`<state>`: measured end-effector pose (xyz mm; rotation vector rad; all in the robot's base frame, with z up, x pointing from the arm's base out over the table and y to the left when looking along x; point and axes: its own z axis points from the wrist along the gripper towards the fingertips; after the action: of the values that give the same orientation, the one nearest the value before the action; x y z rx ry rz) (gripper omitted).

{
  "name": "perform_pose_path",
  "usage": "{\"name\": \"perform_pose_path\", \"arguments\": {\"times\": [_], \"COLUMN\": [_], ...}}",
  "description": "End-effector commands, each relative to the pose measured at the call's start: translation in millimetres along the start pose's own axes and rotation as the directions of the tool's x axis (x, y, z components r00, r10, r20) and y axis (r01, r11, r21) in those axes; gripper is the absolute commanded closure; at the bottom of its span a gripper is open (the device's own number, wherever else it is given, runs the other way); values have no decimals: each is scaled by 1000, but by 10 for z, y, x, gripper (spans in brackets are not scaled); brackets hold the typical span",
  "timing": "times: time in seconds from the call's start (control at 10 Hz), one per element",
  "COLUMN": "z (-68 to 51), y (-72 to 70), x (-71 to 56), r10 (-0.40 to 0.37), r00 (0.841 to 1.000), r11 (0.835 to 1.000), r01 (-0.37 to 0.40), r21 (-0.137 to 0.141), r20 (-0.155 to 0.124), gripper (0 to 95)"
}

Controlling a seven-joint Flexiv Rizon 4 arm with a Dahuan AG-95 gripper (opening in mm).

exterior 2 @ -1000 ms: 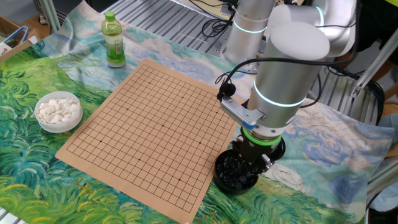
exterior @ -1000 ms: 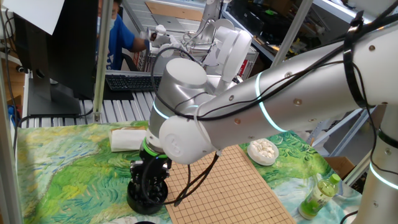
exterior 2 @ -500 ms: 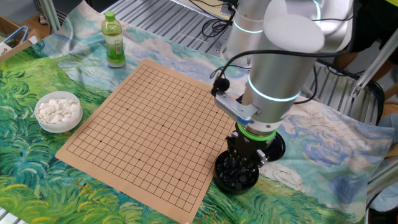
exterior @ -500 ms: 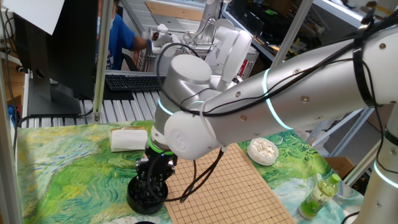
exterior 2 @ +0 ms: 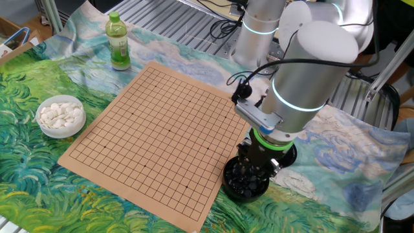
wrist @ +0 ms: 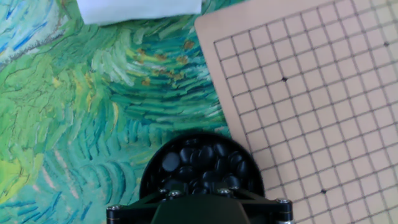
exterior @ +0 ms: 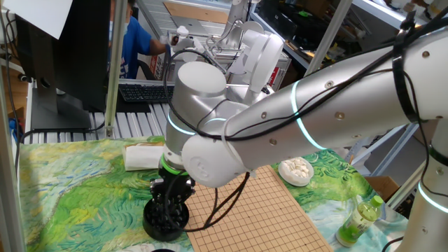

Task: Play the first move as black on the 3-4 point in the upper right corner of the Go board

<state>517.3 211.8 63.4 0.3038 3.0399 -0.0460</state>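
At the near edge of the hand view, gripper [exterior 2: 254,173] pointing straight down into the black bowl [exterior 2: 231,188] of black stones [wrist: 198,163] just beside the Go board [exterior 2: 158,136]; fingertips hidden among the stones, so cannot tell whether narrow, wide, or clamped on one. Step in hand, by judgement: picking a stone, with none yet on the grid. Farther off, white stones [exterior 2: 59,115] and green bottle [exterior 2: 117,42] beyond the board's far sides; next move calls for a lift clear, then a carry to the 3-4 point, corner not identifiable from here.
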Motion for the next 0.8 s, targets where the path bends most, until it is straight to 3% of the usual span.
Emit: {"name": "perform_pose_path", "arguments": {"times": [0.1,0.8], "z": [24,102], "y": [-42,-195], "x": [-104,-158], "r10": [-32,-40], "r00": [999,999], "r11": [999,999], "r01": [32,40], "r21": [13,13], "r20": [-5,-7], "gripper": [760,760]}}
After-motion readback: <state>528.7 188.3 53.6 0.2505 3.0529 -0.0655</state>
